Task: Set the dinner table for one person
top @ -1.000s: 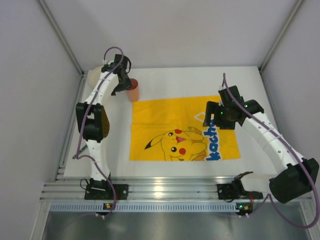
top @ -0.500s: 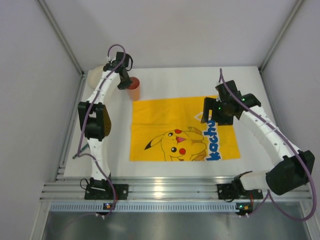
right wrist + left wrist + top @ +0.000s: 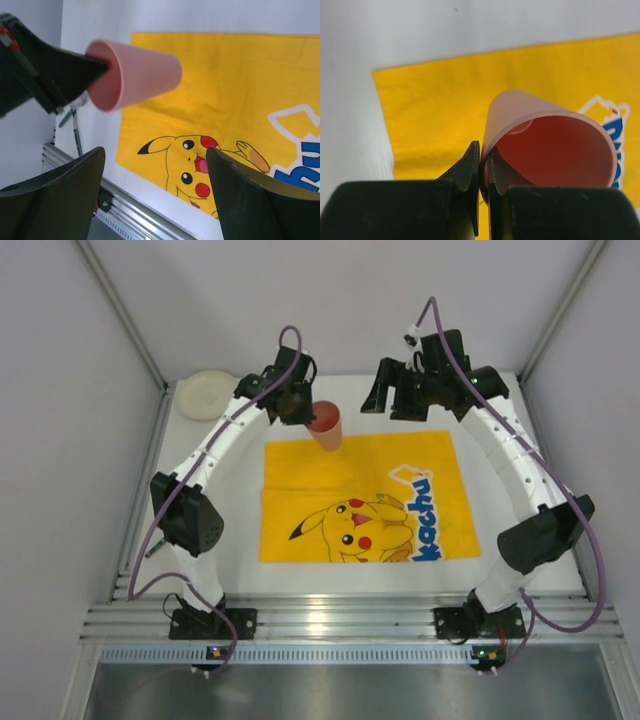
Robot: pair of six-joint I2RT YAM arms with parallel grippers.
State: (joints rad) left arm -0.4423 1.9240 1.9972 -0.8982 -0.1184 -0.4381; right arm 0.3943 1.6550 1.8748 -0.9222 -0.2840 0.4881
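- White dinner table fills the floor of the booth; yellow mat lies flat mid-frame, so that step looks done.
- Pink cup hangs tilted over the mat's upper left edge, its wall pinched by the left gripper; not yet set down.
- Right gripper is spread, holding nothing, upper right of centre.
- Pale plate sits far upper left, off the mat; cutlery visible at the table's left side. Looks early in the task.

- The left gripper has no free gap: its jaws pinch the rim wall of the tapered pink plastic cup.
- Beneath those jaws lies only the flat yellow Pikachu-print cloth mat on the white matte dinner table.
- The right gripper is spread wide, and the cup hangs ahead of its jaws, apart from them.
- The round white plate lies well left of the left jaws.
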